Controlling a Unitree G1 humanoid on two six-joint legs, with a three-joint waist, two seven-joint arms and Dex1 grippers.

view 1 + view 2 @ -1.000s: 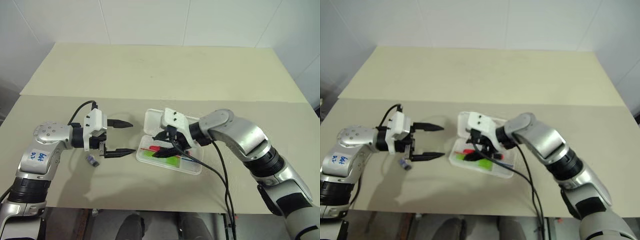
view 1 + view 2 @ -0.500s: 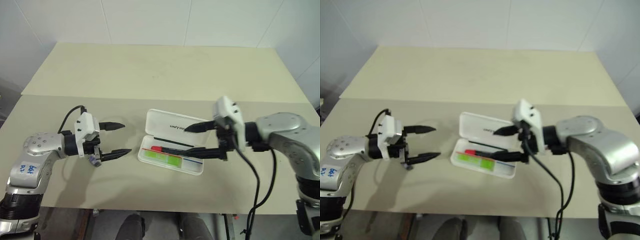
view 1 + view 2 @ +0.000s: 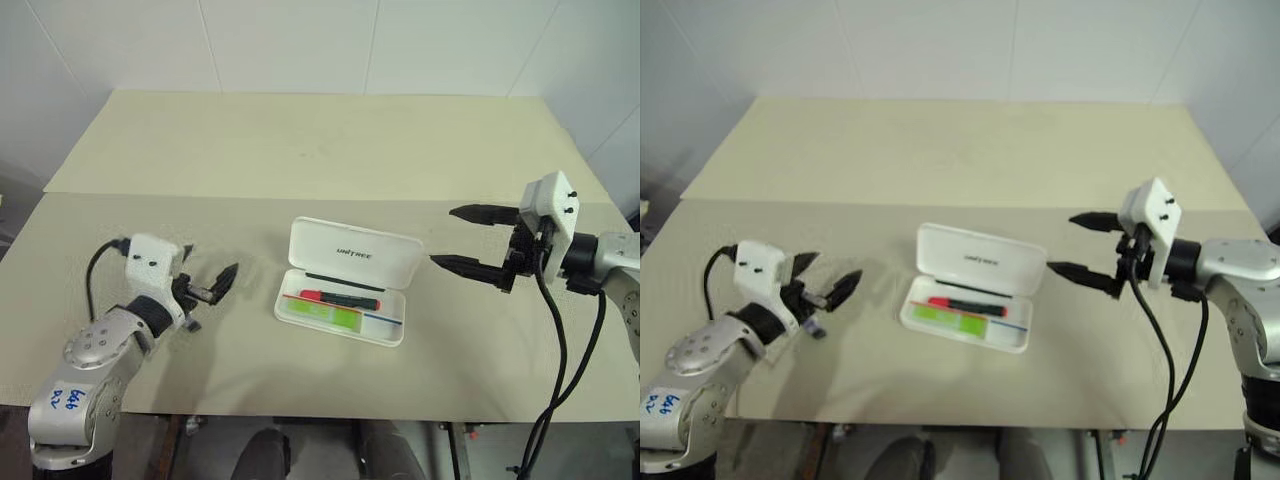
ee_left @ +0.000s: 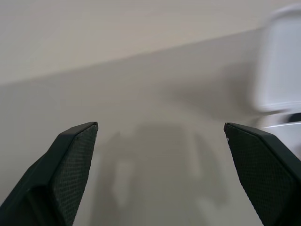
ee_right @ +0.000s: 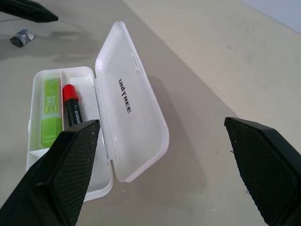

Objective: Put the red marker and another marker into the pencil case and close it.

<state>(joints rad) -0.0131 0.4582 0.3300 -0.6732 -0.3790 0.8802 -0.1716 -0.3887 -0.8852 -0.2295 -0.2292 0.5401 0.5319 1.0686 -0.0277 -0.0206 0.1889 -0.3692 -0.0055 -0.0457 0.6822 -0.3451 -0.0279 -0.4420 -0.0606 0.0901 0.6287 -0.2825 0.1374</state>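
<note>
The flat white hard-plastic pencil case (image 3: pixel 345 287) with rounded corners lies open near the middle of the bench (image 3: pixel 320 150), its hinged lid (image 3: pixel 355 254) tipped back toward twelve o'clock with small dark "Unitree" print showing. Its long axis runs roughly from nine to three o'clock, slightly skewed so the three o'clock end sits nearer the front edge. Inside the tray, the slim red-and-black marker (image 3: pixel 340 297) lies along that same axis, red end toward nine o'clock and black body toward three. Just at its six o'clock side, also in the tray, lies the chunky pale green highlighter (image 3: pixel 322 315), parallel to it. A thin red and blue line runs on from the highlighter toward three o'clock.

The bench is a pale cream matte surface made of two slabs with a seam crossing behind the case; plain white panelled walls (image 3: pixel 300 40) rise behind it.

At nine o'clock of the case, well apart, the left pincer (image 3: pixel 212 288) hovers with its black fingers spread and nothing between them; a tiny grey-blue stub (image 3: pixel 816 329) lies on the bench beside it. At three o'clock, apart from the case, the right pincer (image 3: pixel 462 238) hangs released, fingers wide, tips pointing toward the case. Nothing lies over the open lid.
</note>
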